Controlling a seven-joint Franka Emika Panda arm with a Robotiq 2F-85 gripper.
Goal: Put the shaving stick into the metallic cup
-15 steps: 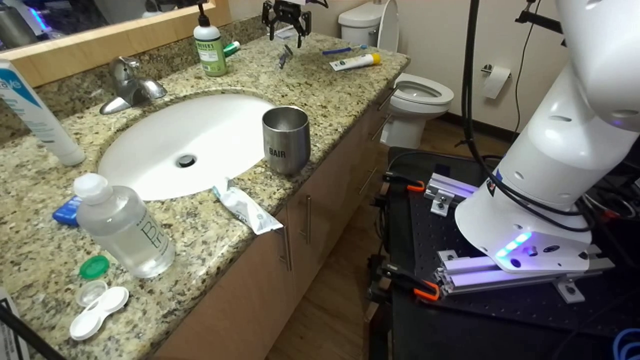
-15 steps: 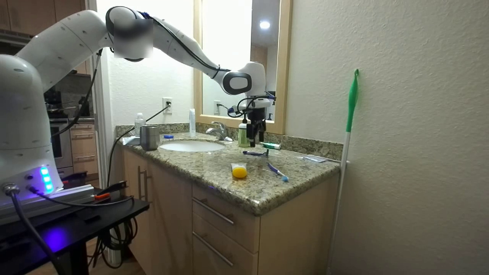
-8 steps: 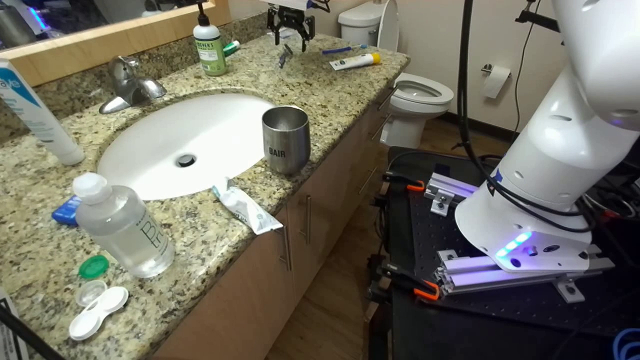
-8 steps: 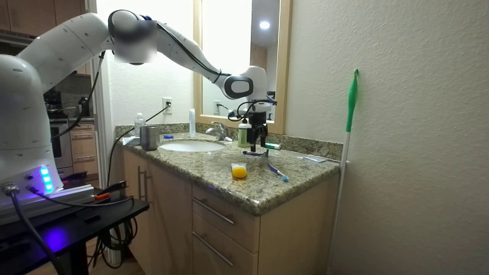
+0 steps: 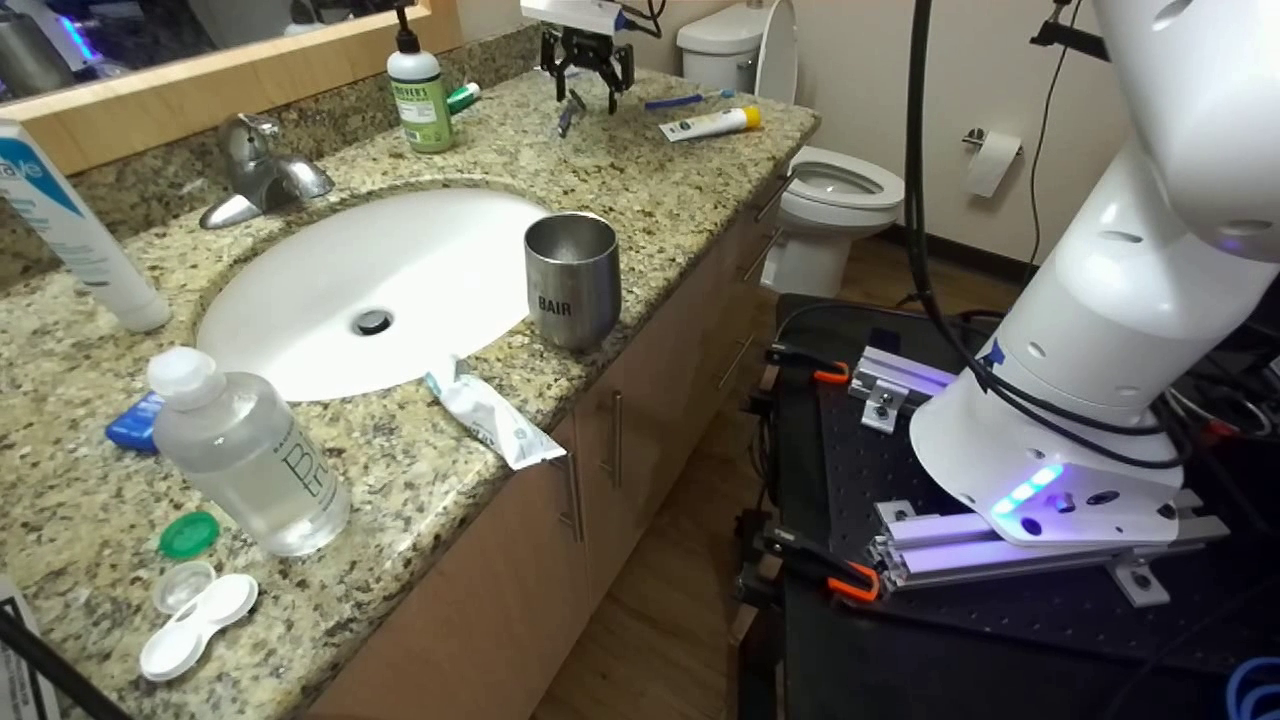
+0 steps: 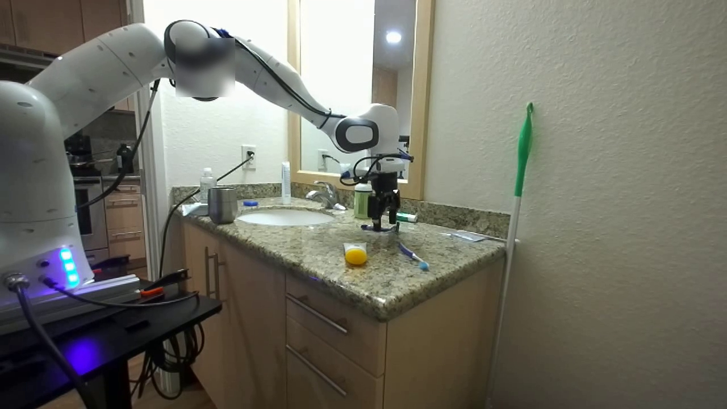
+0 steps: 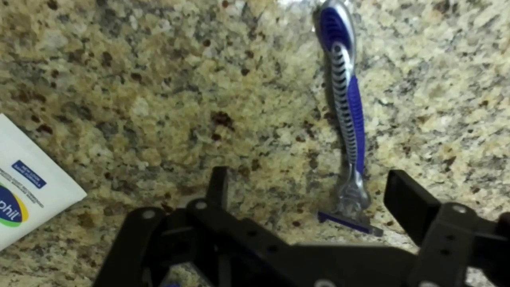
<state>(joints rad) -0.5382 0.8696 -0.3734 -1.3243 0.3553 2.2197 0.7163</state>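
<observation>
Wrist view: my gripper [image 7: 308, 183] stands spread, pinching nothing; the shaving stick [image 7: 348, 119] lies with its neck between the fingers [image 7: 410, 203], nearer one, handle extending ahead, presumably so a grasp near the head frees the handle to enter first. In an exterior view I look into the metallic cup [image 5: 573, 285], upright and well apart from the gripper, mouth up to receive the stick; the wrist view lacks it. In an exterior view the fingertips [image 6: 376, 220] overlap the stick; contact I cannot judge.

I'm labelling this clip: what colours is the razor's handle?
The razor's handle is silvery and blue-purple, with dark ridges; it shows best in the wrist view.
</observation>
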